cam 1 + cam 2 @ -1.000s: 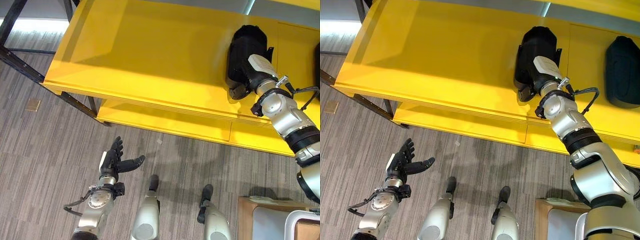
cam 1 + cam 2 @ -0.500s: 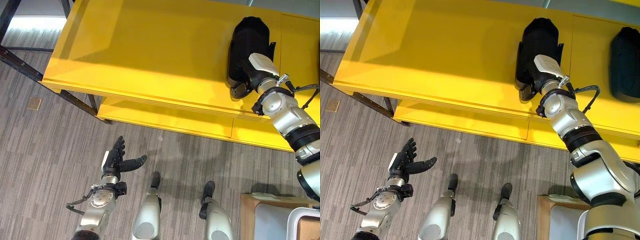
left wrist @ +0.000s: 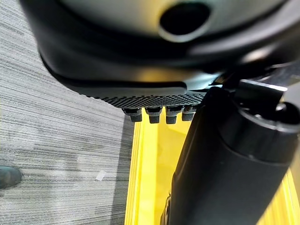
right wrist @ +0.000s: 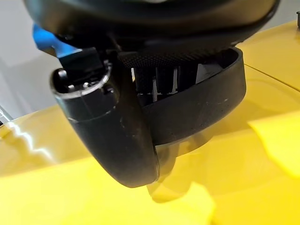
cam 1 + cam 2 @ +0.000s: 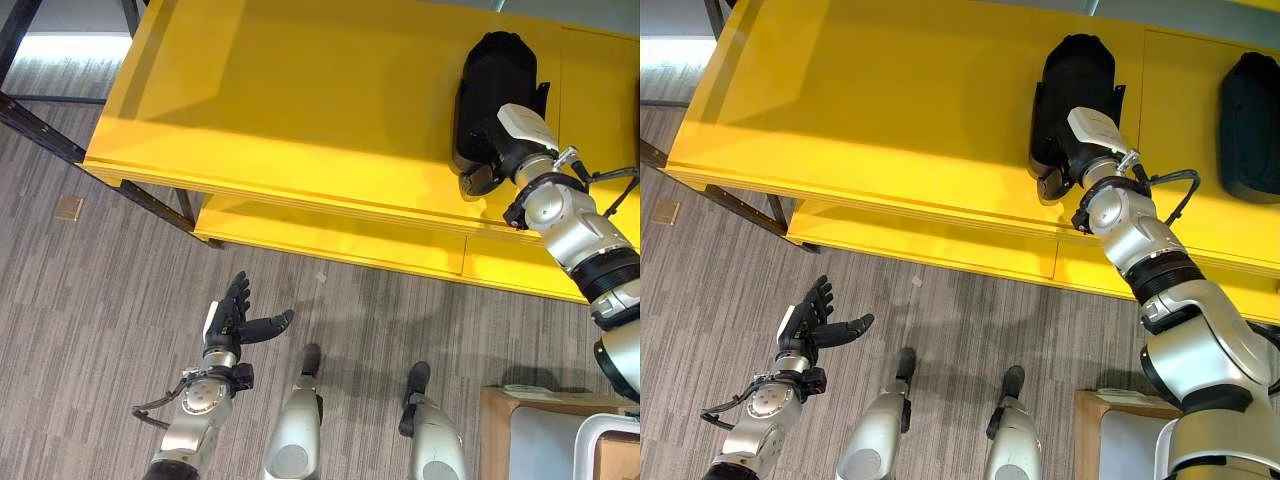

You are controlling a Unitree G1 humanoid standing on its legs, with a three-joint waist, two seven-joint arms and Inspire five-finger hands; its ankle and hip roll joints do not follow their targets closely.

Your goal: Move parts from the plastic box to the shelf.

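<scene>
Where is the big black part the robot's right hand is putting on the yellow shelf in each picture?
Left eye view: black part, upper right, on the yellow shelf.
Right eye view: same part, right of the middle at the top.
Right wrist view: its curved black rim, in the right hand.
Left wrist view: not in it.
Shared landmark: the yellow shelf.

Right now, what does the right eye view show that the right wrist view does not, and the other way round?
Right eye view alone: the open left hand low over the carpet, and a second black part further right on the shelf. Right wrist view alone: the thumb outside the black part rim, the fingers inside it. Both: the right hand gripping that part on the yellow shelf.
</scene>
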